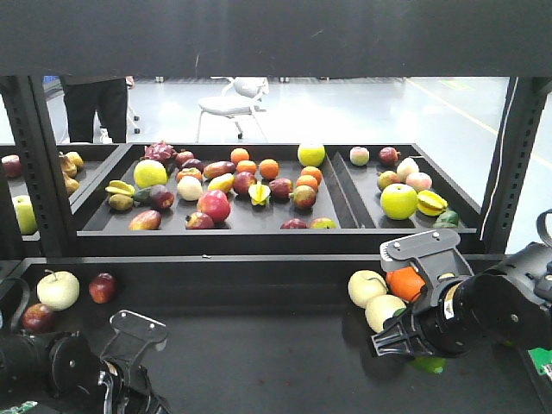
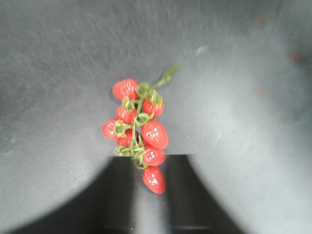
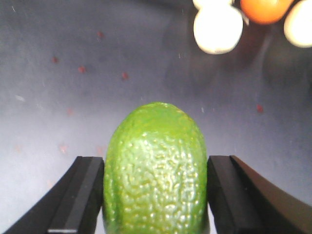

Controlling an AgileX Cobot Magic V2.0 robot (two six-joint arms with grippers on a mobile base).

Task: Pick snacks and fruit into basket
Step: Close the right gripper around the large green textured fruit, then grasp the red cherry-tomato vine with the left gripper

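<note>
Black fingers point(image 3: 83, 195) of the right gripper point(image 3: 154, 190) press on both flanks of the small green bumpy-skinned fruit point(image 3: 155, 146). The jaws stand about half open, stopped by the fruit between them. Whether it rests on the dark grey table top point(image 3: 73, 97) or hangs just clear of it I cannot tell. At the near left, the glossy red cluster of round fruits on a green stem point(image 2: 141, 131) lies on the same surface, directly ahead of the left gripper point(image 2: 150, 209). That claw stands open and has hold of nothing.

Just beyond the right gripper sit three pale yellow apples point(image 1: 366, 287) and an orange point(image 1: 405, 283) — none of them wanted. Farther off, black shelf trays point(image 1: 345, 194) hold a jumble of mixed fruit.

No light blue basket and no snack packet shows in any view, so nothing can be counted as delivered. By my judgement the task is early: one fruit is gripped but not yet carried over, the red cluster probably comes next, and both snacks are left to find.
</note>
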